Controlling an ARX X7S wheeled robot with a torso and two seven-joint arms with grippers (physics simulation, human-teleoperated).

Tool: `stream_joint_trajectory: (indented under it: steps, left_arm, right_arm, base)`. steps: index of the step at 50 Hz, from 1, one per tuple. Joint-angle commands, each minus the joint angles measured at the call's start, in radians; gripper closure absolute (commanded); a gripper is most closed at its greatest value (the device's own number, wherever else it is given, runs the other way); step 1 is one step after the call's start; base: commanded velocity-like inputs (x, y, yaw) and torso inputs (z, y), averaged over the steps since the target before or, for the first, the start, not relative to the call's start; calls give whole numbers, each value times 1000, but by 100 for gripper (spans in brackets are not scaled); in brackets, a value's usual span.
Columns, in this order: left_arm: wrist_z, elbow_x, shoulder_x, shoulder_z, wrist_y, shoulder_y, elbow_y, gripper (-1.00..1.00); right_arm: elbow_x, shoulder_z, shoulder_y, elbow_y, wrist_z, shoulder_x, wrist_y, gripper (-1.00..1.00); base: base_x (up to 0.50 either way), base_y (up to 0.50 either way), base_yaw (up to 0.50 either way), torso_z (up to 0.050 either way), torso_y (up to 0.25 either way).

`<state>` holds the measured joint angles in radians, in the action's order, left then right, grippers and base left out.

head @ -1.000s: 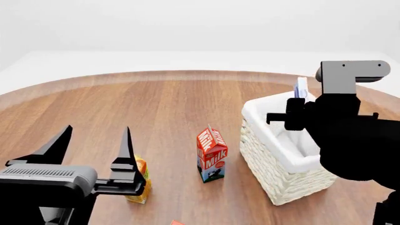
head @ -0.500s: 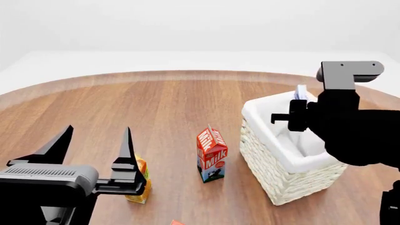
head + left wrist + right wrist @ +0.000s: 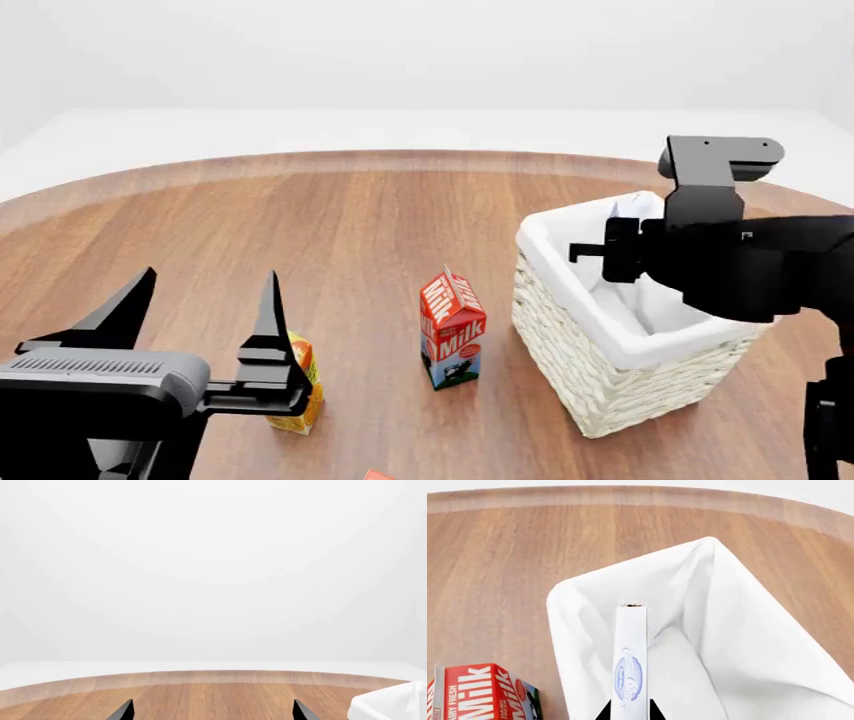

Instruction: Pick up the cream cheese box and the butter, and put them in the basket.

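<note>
My right gripper (image 3: 629, 711) is shut on the cream cheese box (image 3: 630, 660), a thin white box with a blue oval mark, seen edge-on. It hangs over the open mouth of the basket (image 3: 727, 630), above the white liner. In the head view my black right arm (image 3: 721, 260) reaches over the white wicker basket (image 3: 614, 380) and hides most of the box. Of the butter only a red-orange corner (image 3: 378, 475) shows, at the bottom edge of the head view. My left gripper (image 3: 200, 300) stands open and empty near the front left, and its open fingertips (image 3: 123, 711) show above bare wood.
A red-and-white milk carton (image 3: 454, 330) stands just left of the basket; it also shows as the milk carton (image 3: 474, 690) in the right wrist view. An orange juice carton (image 3: 300, 395) stands right beside my left gripper. The round wooden table's (image 3: 334, 220) far edge curves behind.
My right arm has swung lower and further over the basket, carrying the cream cheese box from above the far rim down to the basket's mouth. The left arm has not moved.
</note>
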<state>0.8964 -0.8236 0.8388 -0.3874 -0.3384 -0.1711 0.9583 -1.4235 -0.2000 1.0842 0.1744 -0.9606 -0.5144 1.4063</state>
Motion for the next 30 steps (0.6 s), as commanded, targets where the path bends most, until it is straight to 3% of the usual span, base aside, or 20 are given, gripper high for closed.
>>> stream_joint_trajectory:
  steps: [1,15,16,30]
  left_arm:
    - [-1,1,2,-2,4,-2,-4,-100]
    - [10,-6,5,-7,-2,-9,5,-100]
    - [11,-6,5,-7,-2,-9,5,-100]
    - [10,-1,7,-11,7,-4,1,-100]
  right_arm:
    - [37,-23,29,70,37,6,-28,100]
    - [67,-40,11,69,32,-17,-56,100]
    - [66,-40,8,67,29,-18,-56,-100]
    - [57,-46,16,64,26,-24,-57,-100]
  base:
    - [0,0,0,0,0]
    - [0,0,0,0,1]
    - [0,0,0,0,0]
    - [0,0,0,0,0]
